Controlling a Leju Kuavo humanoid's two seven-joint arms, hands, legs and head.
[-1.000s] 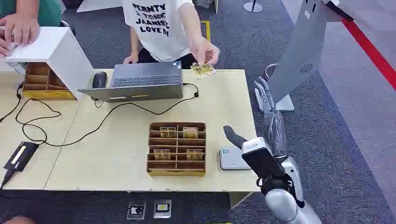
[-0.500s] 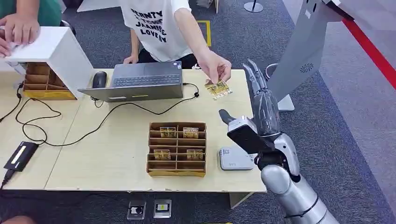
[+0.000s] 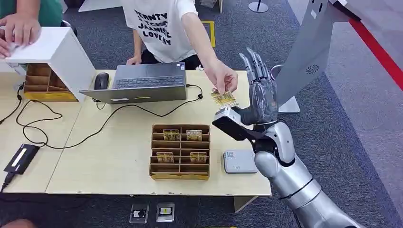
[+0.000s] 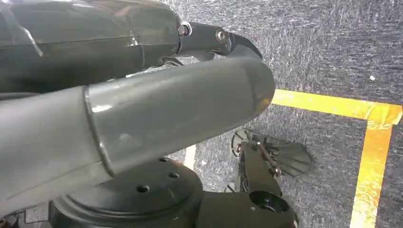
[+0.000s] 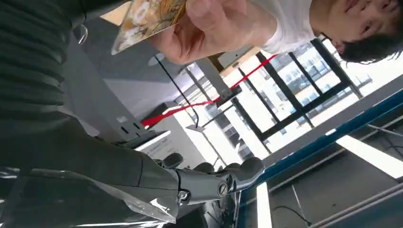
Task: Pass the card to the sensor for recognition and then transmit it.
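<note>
Your right hand [image 3: 259, 97] has moved sideways beside the sensor [image 3: 240, 161], fingers spread wide and holding nothing, because the person's hand [image 3: 221, 76] offers the card [image 3: 224, 99] just above the sensor.

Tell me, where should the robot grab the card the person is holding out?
Probably the card's free lower edge, the one nearest the right hand. The person's hand pinches its top edge, so that end is taken. Come from the robot's side, thumb under one flat face, fingers on the other.
</note>
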